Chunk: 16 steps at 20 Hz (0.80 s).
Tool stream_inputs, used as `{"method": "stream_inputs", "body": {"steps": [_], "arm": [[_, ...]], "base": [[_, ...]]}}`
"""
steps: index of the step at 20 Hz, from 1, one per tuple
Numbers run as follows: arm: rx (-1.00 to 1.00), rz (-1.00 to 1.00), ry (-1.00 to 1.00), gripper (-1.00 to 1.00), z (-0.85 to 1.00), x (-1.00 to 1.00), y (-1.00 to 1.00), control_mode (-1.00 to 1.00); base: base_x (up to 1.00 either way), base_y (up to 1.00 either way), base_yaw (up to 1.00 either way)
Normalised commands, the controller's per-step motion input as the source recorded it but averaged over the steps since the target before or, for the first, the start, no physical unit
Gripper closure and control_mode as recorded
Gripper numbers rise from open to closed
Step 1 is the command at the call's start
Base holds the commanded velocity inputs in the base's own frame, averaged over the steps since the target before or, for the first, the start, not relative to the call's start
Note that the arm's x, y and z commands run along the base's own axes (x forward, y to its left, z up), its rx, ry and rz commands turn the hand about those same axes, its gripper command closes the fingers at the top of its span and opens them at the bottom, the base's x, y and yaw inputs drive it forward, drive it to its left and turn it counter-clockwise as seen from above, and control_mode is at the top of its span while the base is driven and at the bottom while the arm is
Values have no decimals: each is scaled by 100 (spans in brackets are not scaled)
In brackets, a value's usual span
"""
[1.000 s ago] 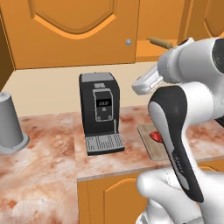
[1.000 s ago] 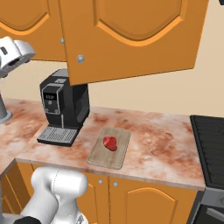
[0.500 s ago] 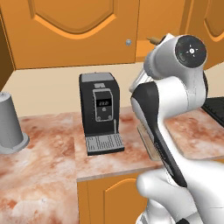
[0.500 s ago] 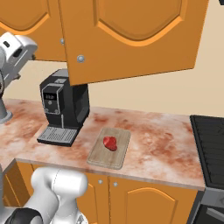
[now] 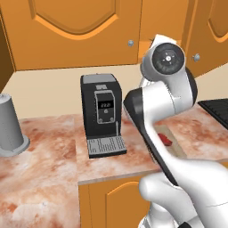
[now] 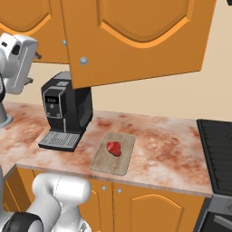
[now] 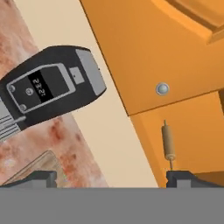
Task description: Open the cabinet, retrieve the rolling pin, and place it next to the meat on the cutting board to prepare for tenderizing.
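The robot's claw stands wide open and empty, its two dark fingertips far apart and aimed up at the cabinet, whose door hangs swung open with its round grey knob near the lower edge. Just beyond that door, inside the cabinet, the rolling pin lies on the shelf, clear of the claw. Below the cabinet, a black coffee machine sits on the marbled desk. Beside the coffee machine lies the cutting board, carrying the red meat near its middle. A grey canister stands farther along the desk.
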Motion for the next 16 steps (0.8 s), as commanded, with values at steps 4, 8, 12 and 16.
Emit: {"method": "stream_inputs", "body": {"steps": [4,8,12,16], "arm": [[-25,-8,-1,-100,-9,31,-19,-100],[-18,-11,0,-100,-8,37,-25,-100],[-11,-11,0,-100,-1,42,-22,-100],[-6,-10,0,-100,0,37,-19,-100]], "base": [[0,0,0],[0,0,0],[0,0,0],[0,0,0]]}}
